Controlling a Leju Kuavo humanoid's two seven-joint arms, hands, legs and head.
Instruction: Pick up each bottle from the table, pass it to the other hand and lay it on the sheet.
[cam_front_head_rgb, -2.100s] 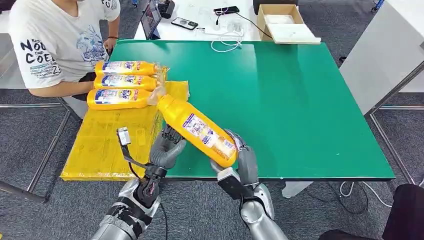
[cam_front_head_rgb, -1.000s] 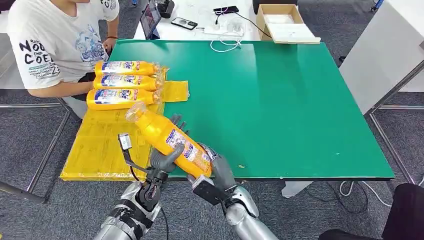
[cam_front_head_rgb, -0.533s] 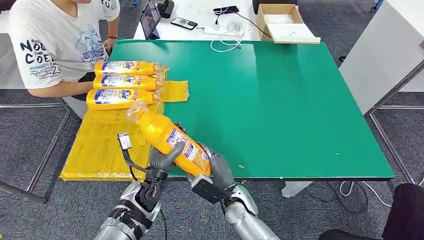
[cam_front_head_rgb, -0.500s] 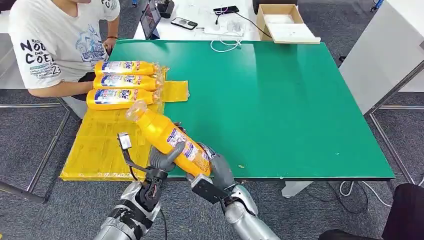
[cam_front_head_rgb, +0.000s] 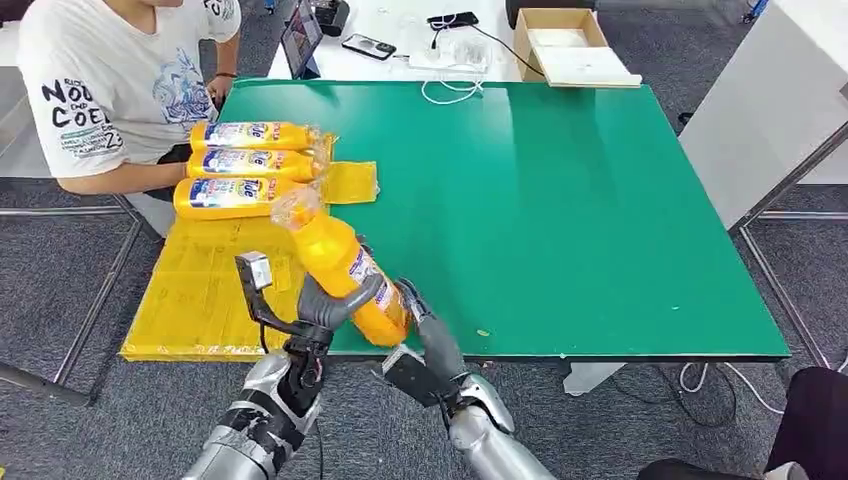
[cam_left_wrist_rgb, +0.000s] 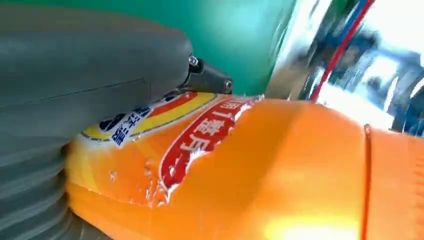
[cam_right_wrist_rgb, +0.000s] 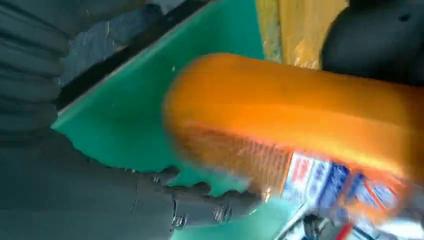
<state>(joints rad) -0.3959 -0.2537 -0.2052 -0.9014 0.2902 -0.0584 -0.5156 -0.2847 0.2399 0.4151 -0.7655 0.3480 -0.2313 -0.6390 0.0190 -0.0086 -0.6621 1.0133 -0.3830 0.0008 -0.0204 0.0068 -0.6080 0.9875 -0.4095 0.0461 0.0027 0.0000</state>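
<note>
Here, an orange bottle (cam_front_head_rgb: 345, 270) is held tilted above the near edge of the green desk (cam_front_head_rgb: 560, 200), its clear-wrapped cap end raised toward the yellow sheet (cam_front_head_rgb: 200, 280) and its base low near the desk edge. The left robot hand (cam_front_head_rgb: 335, 300) is wrapped around the bottle's middle, thumb across the label. The right robot hand (cam_front_head_rgb: 425, 330) is seen just beside the base with its fingers extended; whether contact is kept there cannot be told from the head view.

In the left wrist view, the grey fingers are pressed flat on the bottle's (cam_left_wrist_rgb: 260, 170) red and yellow label. In the right wrist view, the bottle's rounded base (cam_right_wrist_rgb: 280, 115) is shown blurred above the green surface, with the dark fingers (cam_right_wrist_rgb: 200, 195) stretched out beneath it and apart from it.

Three more bottles (cam_front_head_rgb: 245, 165) are laid side by side on the far end of the sheet, beside a seated person (cam_front_head_rgb: 110, 90). A cardboard box (cam_front_head_rgb: 570, 45) is set beyond the desk.
</note>
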